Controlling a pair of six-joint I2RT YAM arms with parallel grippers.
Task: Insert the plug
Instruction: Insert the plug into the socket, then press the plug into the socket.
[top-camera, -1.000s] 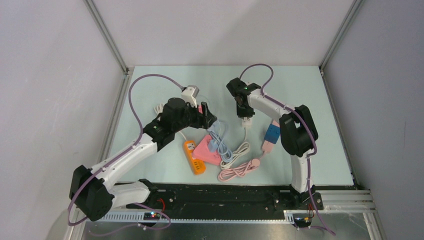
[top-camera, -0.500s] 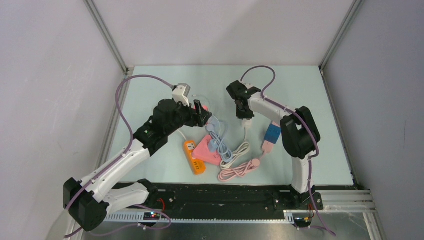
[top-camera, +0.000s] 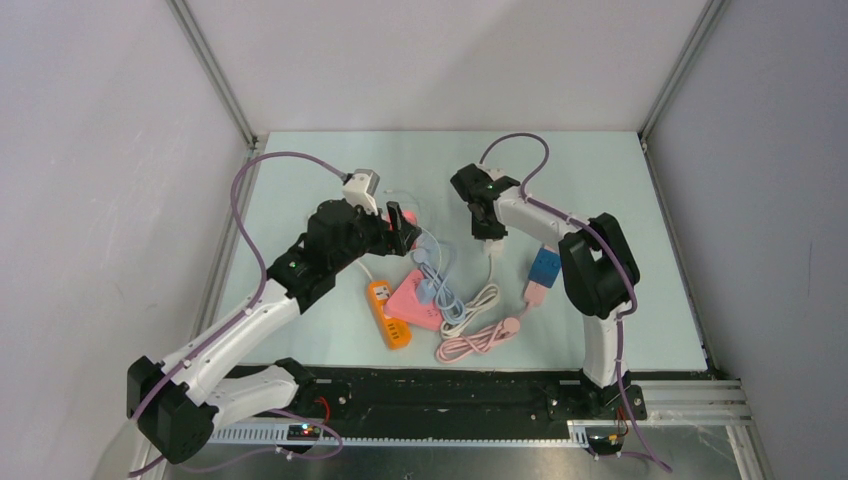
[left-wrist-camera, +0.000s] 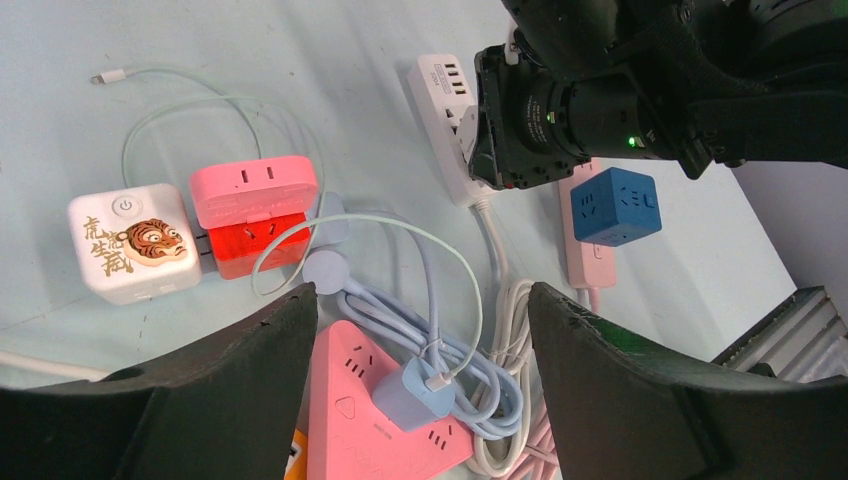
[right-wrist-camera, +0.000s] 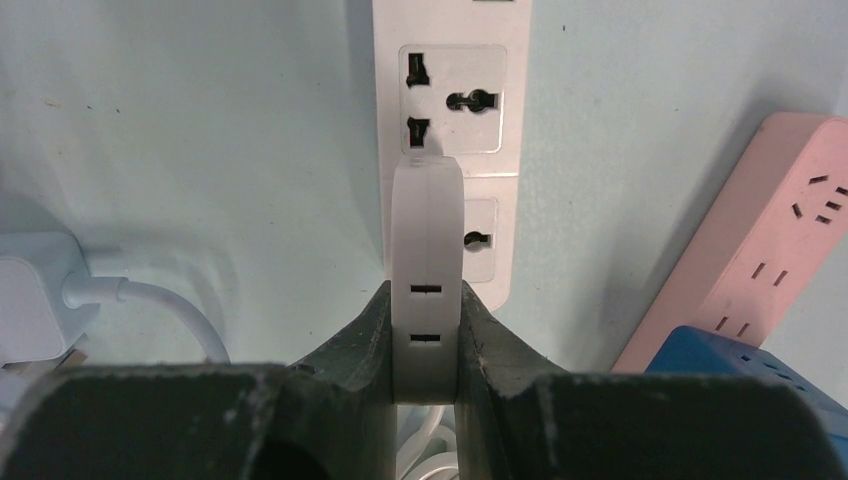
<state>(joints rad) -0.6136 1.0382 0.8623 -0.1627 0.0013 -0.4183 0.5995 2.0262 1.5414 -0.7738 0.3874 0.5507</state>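
A pale blue-green bench (top-camera: 620, 180) inside grey walls carries a scatter of socket blocks and cables. Near its middle lies the long white plastic power strip (right-wrist-camera: 450, 90). The flat white plastic adapter plug (right-wrist-camera: 428, 230) stands over the strip, its front end at the lower slot of a multi-pin socket. The right fingers (right-wrist-camera: 370, 330) are clenched on the plug's two flat sides.

This looks like the alignment step just ahead of letting go. The prongs are hidden, so whether they have entered cannot be told. The next move is to open the right fingers and release the plug.

The right arm reaches forward with its wrist bent down over the strip. The left arm stretches diagonally inward, the left fingers (left-wrist-camera: 250, 380) spread wide and holding nothing above a pink triangular socket block (left-wrist-camera: 375, 410).
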